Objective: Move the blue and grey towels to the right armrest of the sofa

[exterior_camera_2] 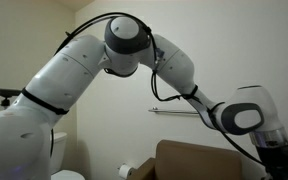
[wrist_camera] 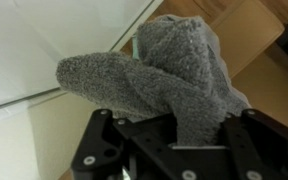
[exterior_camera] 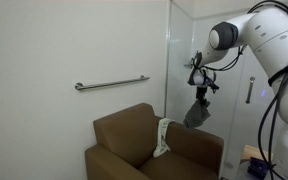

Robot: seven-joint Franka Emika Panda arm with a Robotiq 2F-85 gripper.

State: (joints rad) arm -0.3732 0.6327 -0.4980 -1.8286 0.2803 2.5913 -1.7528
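Above the sofa: my gripper hangs in the air
Gripper: I see it clamped on the grey towel, which droops below it
Pale towel: draped over a sofa armrest

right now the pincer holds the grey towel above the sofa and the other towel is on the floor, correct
No: the other towel is draped over the armrest of the sofa, not on the floor, as an exterior view shows. The pincer does hold the grey towel above the sofa.
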